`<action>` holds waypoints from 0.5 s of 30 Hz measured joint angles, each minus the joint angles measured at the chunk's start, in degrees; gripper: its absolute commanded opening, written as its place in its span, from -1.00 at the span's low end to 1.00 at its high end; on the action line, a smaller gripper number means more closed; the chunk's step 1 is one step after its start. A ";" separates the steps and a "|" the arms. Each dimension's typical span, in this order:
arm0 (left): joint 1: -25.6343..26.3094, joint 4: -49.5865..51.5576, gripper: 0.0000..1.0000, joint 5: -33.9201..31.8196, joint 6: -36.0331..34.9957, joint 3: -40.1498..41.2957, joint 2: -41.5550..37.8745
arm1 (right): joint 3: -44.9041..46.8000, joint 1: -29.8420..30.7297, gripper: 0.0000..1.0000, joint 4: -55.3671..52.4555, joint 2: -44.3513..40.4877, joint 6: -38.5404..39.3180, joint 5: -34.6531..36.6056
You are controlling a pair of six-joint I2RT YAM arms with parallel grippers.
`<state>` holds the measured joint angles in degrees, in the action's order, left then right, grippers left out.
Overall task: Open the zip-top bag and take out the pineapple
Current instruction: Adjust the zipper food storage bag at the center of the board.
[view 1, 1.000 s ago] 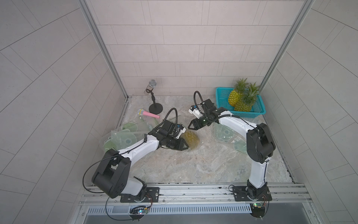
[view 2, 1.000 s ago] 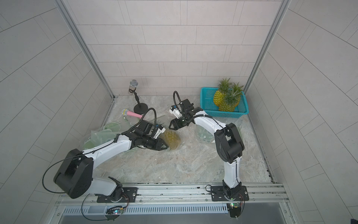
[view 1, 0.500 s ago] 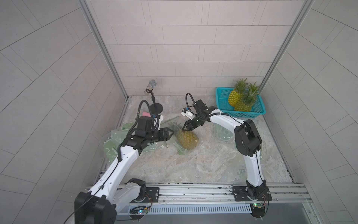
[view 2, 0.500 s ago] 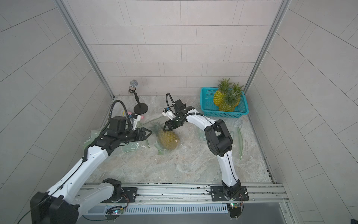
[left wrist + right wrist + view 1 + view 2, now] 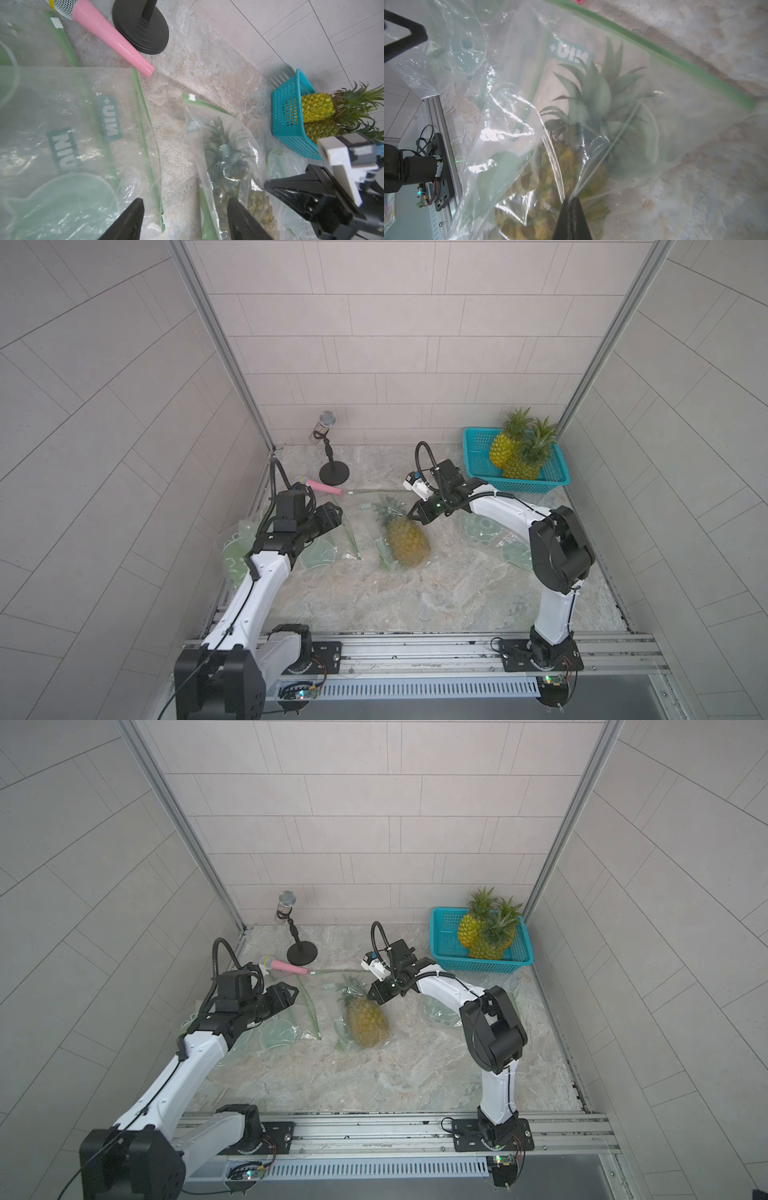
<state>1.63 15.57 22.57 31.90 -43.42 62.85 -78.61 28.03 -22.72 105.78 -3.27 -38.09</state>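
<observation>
Plastic, thin and clear, is what the grip is on; the zip-top bag [image 5: 675, 93] lies on the stone counter [image 5: 415, 605] between the two arms, and the pineapple [image 5: 407, 541] is inside it, on its side, with its leaves toward the back wall; the right jaws are pressed together and pinch a fold of the bag's skin just beside the top of the fruit, so the plastic pulls into a tight crease at their tips; I think this hold is there to keep the bag from sliding while the zip is worked; the green zip strip [image 5: 654, 47] runs along the bag's edge past the leaves and looks shut, though I cannot be sure; the left jaws are spread wide and hold nothing; they hang over a flat empty bag [image 5: 62, 124] and point toward the full one, likely to go for the zip; another empty bag [image 5: 482, 526] lies under the right arm [image 5: 498, 506]; a blue basket [image 5: 478, 456] in the back corner holds two pineapples [image 5: 519, 456], so this one may be meant to join them; a pink toy microphone [image 5: 326, 488] and a black stand [image 5: 334, 472] sit at the back, apart from the work.
</observation>
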 measured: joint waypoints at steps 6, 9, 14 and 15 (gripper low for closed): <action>0.00 -10.38 0.34 4.72 1.86 -0.09 8.15 | 6.67 -1.07 -1.00 5.92 -6.99 -0.55 0.15; 0.31 -13.62 0.33 6.93 1.97 -1.44 13.38 | 7.56 -1.05 -1.00 8.70 -7.61 -1.07 -0.20; 1.81 -16.17 0.26 7.85 0.74 -6.82 21.29 | 7.69 -1.05 -1.00 10.60 -7.39 -1.88 -1.03; 2.01 -16.76 0.25 7.80 0.63 -7.82 22.71 | 7.69 -1.05 -1.00 10.97 -7.28 -2.01 -1.18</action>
<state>3.64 -1.19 30.37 32.53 -51.24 85.56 -70.91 26.98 -11.75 98.50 -5.28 -39.27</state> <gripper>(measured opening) 0.636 0.041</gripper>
